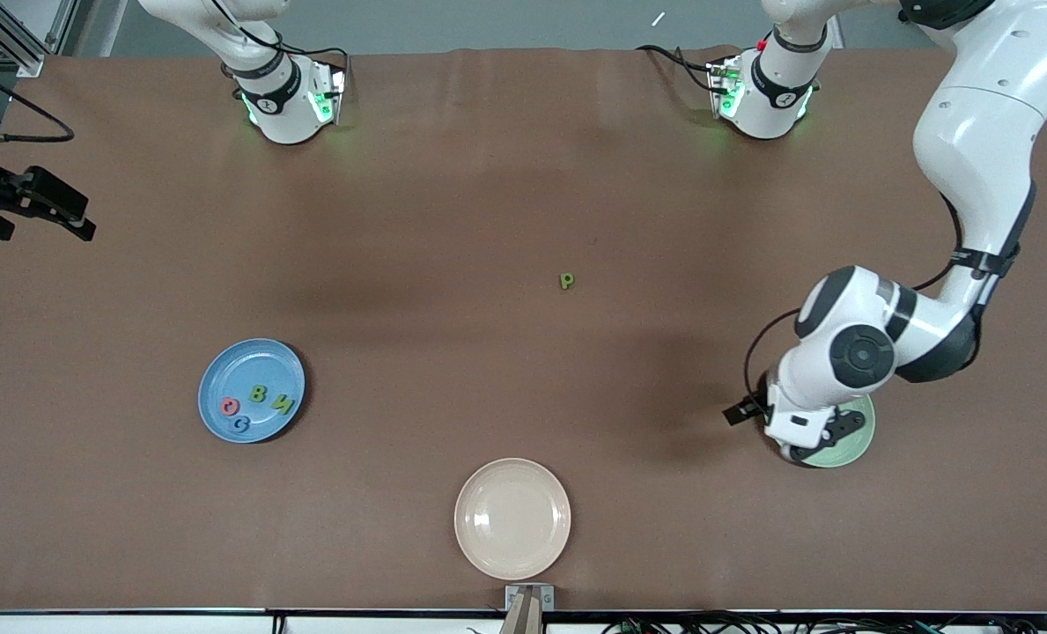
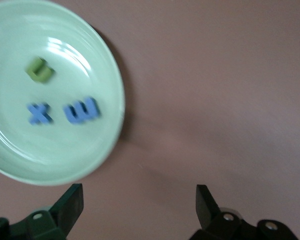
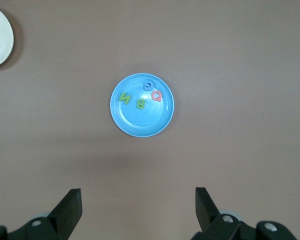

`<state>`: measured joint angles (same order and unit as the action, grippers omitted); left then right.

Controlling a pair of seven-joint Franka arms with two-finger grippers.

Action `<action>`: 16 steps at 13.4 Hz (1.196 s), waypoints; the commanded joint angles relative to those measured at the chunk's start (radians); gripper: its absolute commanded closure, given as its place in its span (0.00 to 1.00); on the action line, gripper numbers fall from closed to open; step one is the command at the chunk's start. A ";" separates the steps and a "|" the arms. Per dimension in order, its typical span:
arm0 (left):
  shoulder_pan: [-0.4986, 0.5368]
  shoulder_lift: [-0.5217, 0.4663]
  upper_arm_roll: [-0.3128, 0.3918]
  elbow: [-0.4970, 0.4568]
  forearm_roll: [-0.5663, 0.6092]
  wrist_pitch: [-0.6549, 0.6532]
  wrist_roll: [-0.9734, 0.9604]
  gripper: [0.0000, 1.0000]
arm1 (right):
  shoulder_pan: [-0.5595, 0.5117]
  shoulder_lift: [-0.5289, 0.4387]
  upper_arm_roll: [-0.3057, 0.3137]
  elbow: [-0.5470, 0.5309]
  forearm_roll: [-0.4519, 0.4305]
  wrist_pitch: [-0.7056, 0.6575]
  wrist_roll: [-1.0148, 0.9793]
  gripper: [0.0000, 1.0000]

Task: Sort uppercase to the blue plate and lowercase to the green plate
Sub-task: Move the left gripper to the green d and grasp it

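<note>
The round glossy blue plate [image 1: 251, 390] with its raised rim holds four chunky little capitals: a red Q [image 1: 231, 406], a blue G [image 1: 241, 423], a green B [image 1: 258, 394] and a green N [image 1: 283, 404], all lying flat and close together on the half of the plate nearer the front camera. The round pale mint-green plate [image 2: 20, 160], just as shiny, carries three small letters: a green n [image 2: 40, 69], a blue x [image 2: 39, 113] and a blue m [image 2: 82, 110], the two blue ones side by side.

A round beige plate [image 1: 512, 518], smooth and bare, sits nearer the front camera than the blue plate, toward the left arm's end. One green lowercase p [image 1: 566, 281] lies alone on the matte brown bench [image 1: 453, 220], farther from the front camera than the beige plate.

The left end effector [image 2: 140, 205] hangs over the mint-green plate's edge, fingers spread wide and holding nothing. The right end effector [image 3: 138, 207] waits high over the bench with the blue plate in its wrist view, fingers likewise apart and empty.
</note>
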<state>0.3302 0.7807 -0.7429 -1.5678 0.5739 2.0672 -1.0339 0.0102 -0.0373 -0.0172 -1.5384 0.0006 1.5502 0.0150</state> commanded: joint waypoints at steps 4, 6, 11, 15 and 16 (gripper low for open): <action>-0.053 -0.038 -0.092 -0.148 0.018 0.033 -0.138 0.10 | -0.021 -0.007 0.025 0.034 -0.010 -0.036 0.017 0.00; -0.071 -0.040 -0.119 -0.216 0.084 0.074 -0.219 0.12 | -0.016 -0.007 0.026 0.034 -0.010 -0.042 0.016 0.00; -0.187 -0.024 -0.130 -0.284 0.170 0.160 -0.411 0.20 | -0.021 -0.010 0.025 0.029 -0.011 -0.036 0.014 0.00; -0.281 -0.005 -0.127 -0.284 0.172 0.220 -0.410 0.28 | -0.018 -0.010 0.026 0.027 -0.014 -0.036 0.016 0.00; -0.304 -0.003 -0.125 -0.284 0.175 0.223 -0.410 0.30 | -0.018 -0.010 0.026 0.026 -0.013 -0.041 0.017 0.00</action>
<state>0.0575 0.7805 -0.8719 -1.8413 0.7236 2.2623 -1.4301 0.0098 -0.0373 -0.0087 -1.5022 -0.0015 1.5122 0.0160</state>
